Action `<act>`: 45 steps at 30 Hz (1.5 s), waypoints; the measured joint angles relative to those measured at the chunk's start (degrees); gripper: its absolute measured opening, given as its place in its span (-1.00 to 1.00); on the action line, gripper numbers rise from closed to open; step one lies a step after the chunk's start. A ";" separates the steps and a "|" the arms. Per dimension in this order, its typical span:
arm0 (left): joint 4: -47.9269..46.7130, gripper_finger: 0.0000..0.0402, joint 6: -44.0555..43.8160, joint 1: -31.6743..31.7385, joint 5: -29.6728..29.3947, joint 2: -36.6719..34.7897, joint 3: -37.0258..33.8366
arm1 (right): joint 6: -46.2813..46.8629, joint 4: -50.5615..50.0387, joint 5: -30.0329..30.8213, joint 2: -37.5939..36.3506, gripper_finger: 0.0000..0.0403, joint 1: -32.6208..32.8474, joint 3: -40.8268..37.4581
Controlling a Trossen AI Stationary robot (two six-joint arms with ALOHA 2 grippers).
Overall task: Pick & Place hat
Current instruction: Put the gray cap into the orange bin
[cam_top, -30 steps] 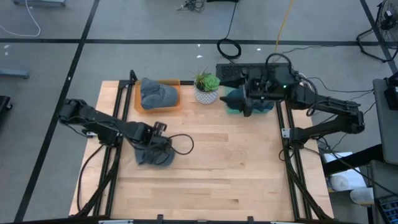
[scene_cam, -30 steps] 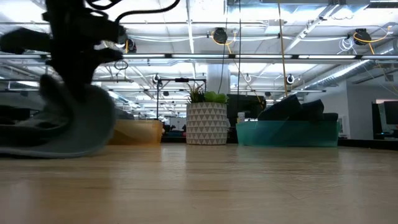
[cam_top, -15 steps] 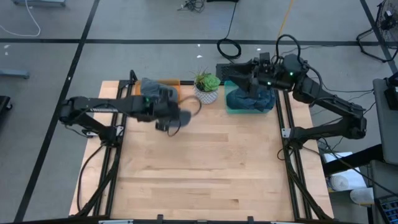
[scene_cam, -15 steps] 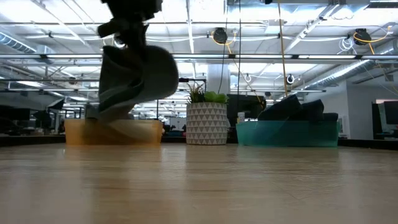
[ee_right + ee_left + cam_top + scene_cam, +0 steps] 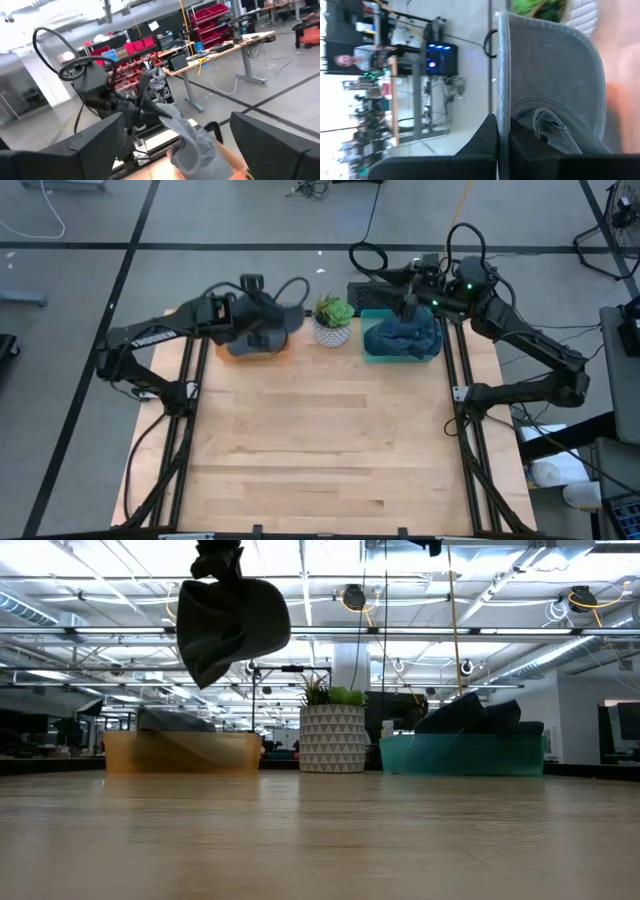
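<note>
A grey hat (image 5: 232,625) hangs from my left gripper (image 5: 218,558), which is shut on it high above the orange bin (image 5: 180,752) at the table's far left. In the high view the hat (image 5: 265,337) covers part of that bin (image 5: 228,348). The left wrist view shows the hat (image 5: 555,70) just past my fingers. Another dark hat (image 5: 175,721) lies in the orange bin. My right gripper (image 5: 405,303) is open, above the teal bin (image 5: 372,356) of blue-grey hats (image 5: 402,338). My left gripper pinches the hat's edge (image 5: 501,117) between its two fingers (image 5: 482,142), pointing more sideways than down. The hat is lifted clear and hangs slack below the fingers (image 5: 222,565), over the orange bin.
A potted plant (image 5: 332,320) in a white patterned pot (image 5: 333,738) stands between the two bins at the far edge. The teal bin (image 5: 460,753) holds dark hats piled above its rim. The wooden table (image 5: 320,450) stretches toward the near edge.
My left gripper has lifted the grey hat off the table's left middle and carried it up and toward the far edge, over the orange bin; the hat now hangs clear. My right gripper has moved toward the far edge, staying high.
</note>
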 joint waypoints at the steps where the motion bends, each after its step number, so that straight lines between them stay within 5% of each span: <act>1: 0.05 -0.96 1.14 0.65 -0.43 0.00 0.62 | 1.05 0.37 -0.12 0.23 0.76 -0.37 0.00; 20: 21.49 -0.96 33.85 7.95 -5.23 0.00 8.43 | 21.53 5.70 -2.88 9.81 0.76 -1.62 0.00; 27: 32.32 -0.96 47.91 7.76 -7.06 0.00 8.51 | 34.57 12.04 -3.47 11.81 0.76 -1.60 0.00; 35: 40.69 -0.96 60.73 4.72 -6.29 0.00 8.51 | 50.38 25.99 -11.79 14.97 0.76 -1.40 0.00; 45: 47.87 -0.96 70.42 -0.18 -1.13 0.00 8.51 | 75.40 39.95 -7.17 19.54 0.76 -0.36 0.00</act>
